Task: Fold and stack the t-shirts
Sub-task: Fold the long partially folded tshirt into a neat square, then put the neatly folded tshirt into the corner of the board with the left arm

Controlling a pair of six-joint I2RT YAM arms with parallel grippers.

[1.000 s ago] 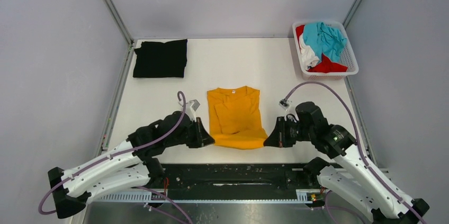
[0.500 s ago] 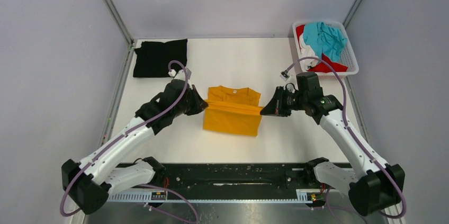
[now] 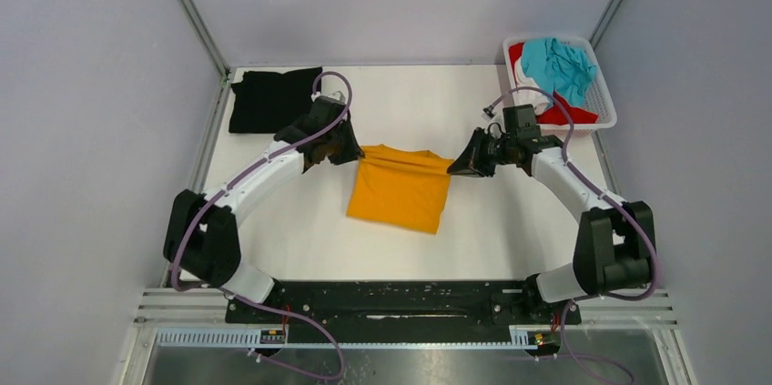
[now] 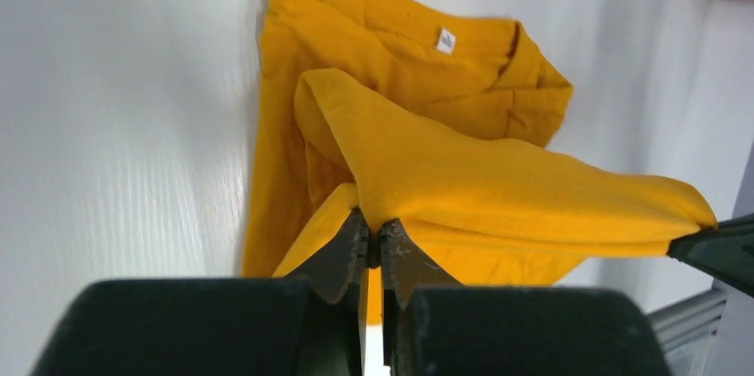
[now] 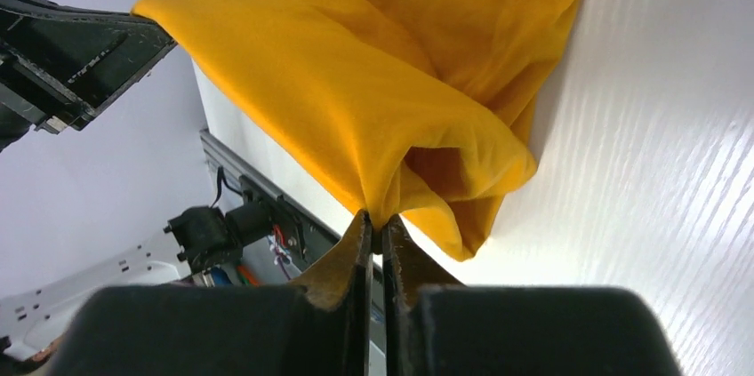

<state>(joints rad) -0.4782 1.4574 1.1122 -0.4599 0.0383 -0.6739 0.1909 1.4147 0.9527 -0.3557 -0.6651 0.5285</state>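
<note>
Both arms are reaching much farther from the near edge than a second ago, carrying the near hem of the large orange-yellow cloth t-shirt (image 3: 401, 198) up and over toward its collar. The left tool (image 4: 373, 232) is pinching one corner of that hem, jaws closed on the cloth. The right tool (image 5: 377, 220) is gripping the opposite corner the same way, so the lifted edge is staying taut and straight between them.

The shirt is lying in the middle of the white bench (image 3: 510, 230), its raised half hanging over the collar half. Each arm is stretching forward and angling inward, wrists low and facing each other across the garment.

A folded black cloth t-shirt (image 3: 273, 100) is sitting at the far left corner, probably as the base of the stack. A teal cloth t-shirt (image 3: 557, 65) and a red cloth t-shirt (image 3: 564, 115) are waiting in the white slotted plastic basket (image 3: 605, 98) at the far right corner.
</note>
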